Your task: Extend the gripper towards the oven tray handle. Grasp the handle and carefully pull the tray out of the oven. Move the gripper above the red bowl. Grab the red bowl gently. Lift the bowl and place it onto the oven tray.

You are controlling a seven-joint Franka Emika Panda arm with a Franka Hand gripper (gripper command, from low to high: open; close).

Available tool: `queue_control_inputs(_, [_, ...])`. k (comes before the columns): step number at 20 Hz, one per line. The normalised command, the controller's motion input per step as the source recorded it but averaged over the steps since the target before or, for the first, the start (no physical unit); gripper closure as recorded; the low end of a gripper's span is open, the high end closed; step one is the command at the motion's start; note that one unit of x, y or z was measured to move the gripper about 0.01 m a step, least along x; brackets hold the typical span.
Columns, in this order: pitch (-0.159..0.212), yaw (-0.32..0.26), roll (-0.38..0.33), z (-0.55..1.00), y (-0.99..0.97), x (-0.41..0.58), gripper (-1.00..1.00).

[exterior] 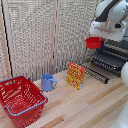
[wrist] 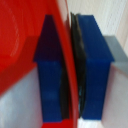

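Mug (exterior: 48,82) between basket (exterior: 20,100) and box (exterior: 76,75)

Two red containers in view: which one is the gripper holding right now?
The small red bowl, held in the air beside the oven; the gripper pinches its rim. The big red basket sits untouched on the table, far away.

Backdrop: pale woven folding screen (exterior: 45,35), several upright panels. Work surface: light wooden plank table (exterior: 85,107). Lighting: soft, even.
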Motion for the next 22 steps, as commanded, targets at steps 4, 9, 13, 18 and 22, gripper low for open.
queue_control_inputs(4, [-0.078,-0.158,0.029,0.0,-0.73,0.0,1.0])
queue_control_inputs(9, [-0.07,-0.14,0.039,-0.04,-0.76,0.03,1.0])
queue_control_inputs(13, [-0.041,-0.128,0.035,-0.09,-0.8,0.041,1.0])
queue_control_inputs(18, [-0.018,-0.08,0.035,-0.1,-0.91,0.094,1.0])
queue_control_inputs(22, [0.0,-0.063,0.059,-0.24,-0.71,0.219,1.0])
